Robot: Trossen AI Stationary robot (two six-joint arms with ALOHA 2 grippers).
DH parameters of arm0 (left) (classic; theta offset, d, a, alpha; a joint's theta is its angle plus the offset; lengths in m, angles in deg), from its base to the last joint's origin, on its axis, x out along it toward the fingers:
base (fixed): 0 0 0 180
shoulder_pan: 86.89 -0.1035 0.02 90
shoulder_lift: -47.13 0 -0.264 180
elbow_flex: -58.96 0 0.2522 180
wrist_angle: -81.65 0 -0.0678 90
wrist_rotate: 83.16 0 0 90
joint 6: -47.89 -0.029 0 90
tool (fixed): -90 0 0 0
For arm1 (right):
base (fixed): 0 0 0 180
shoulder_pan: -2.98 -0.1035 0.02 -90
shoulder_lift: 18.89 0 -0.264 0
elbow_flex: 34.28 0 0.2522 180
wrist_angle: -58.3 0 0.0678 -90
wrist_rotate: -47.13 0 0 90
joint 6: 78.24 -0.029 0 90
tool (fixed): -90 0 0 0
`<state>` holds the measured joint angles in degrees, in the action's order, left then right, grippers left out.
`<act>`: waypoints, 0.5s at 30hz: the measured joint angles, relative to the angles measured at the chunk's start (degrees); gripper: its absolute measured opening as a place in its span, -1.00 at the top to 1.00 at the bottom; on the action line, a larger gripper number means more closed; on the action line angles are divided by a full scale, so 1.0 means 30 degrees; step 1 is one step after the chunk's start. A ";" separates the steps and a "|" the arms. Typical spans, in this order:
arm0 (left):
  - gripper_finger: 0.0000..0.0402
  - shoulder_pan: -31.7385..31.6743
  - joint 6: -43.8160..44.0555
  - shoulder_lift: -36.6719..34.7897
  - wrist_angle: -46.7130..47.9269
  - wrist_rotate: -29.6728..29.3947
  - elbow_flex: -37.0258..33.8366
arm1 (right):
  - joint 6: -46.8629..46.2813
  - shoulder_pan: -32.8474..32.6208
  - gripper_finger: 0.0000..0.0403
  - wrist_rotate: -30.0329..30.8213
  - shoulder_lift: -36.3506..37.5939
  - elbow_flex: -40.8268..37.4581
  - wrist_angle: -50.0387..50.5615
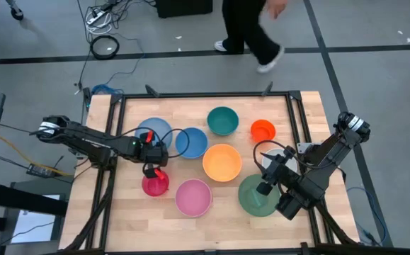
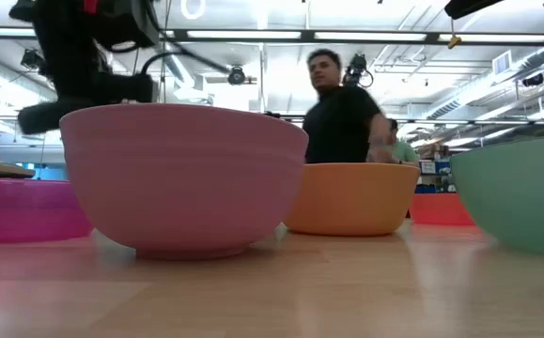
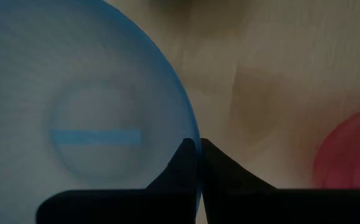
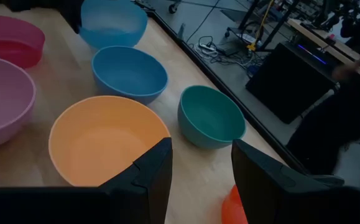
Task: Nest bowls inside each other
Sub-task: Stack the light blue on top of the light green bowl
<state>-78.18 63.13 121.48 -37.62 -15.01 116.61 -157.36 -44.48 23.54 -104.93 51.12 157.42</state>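
Observation:
The light blue bowl (image 1: 156, 129) stands at the table's far left, and my left gripper (image 1: 153, 149) is shut on its near rim. Beside it stand the blue bowl (image 1: 190, 142), the teal bowl (image 1: 222, 120) and the small orange-red bowl (image 1: 263, 129). The orange bowl (image 1: 222, 161) is in the middle. The magenta-red bowl (image 1: 155, 184), pink bowl (image 1: 193, 197) and green bowl (image 1: 254, 197) line the near side. My right gripper (image 4: 198, 168) hangs open above the table's right side, pointing toward the orange bowl (image 4: 108, 140). My left gripper pinches the light blue bowl's rim (image 3: 195, 132) between its two fingers, one finger (image 3: 183, 158) inside the bowl and one outside. The fingers slant steeply down from the table's left side. Only the fingertips meet the rim.
A white thing (image 1: 305, 149) shows partly under the right arm. A dark frame (image 1: 205, 94) borders the table. A person (image 1: 251, 28) walks past beyond the far edge. Bare wood lies between the pink bowl (image 2: 182, 178) and the near edge.

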 joint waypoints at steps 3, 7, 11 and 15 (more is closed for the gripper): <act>0.97 0.0529 -0.0039 0.0000 0.0207 -0.0638 0.1618 | -0.1071 0.0000 0.24 0.0001 0.0000 0.0000 0.0885; 0.97 0.1385 -0.1040 -0.0015 -0.1295 -0.0952 0.4723 | -0.2672 0.0000 0.24 0.0168 0.0000 0.0000 0.1544; 0.97 0.2372 -0.3500 0.0006 -0.6519 0.0444 0.7121 | -0.2649 0.0000 0.24 0.0626 0.0022 0.0000 0.1556; 0.97 0.3129 -0.4848 0.0712 -0.9268 0.1170 0.8752 | -0.2885 0.0000 0.26 0.1053 0.0106 0.0000 0.1546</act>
<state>-68.79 48.59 123.62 -65.42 -11.50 142.86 -166.02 -44.48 26.70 -104.61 51.12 162.06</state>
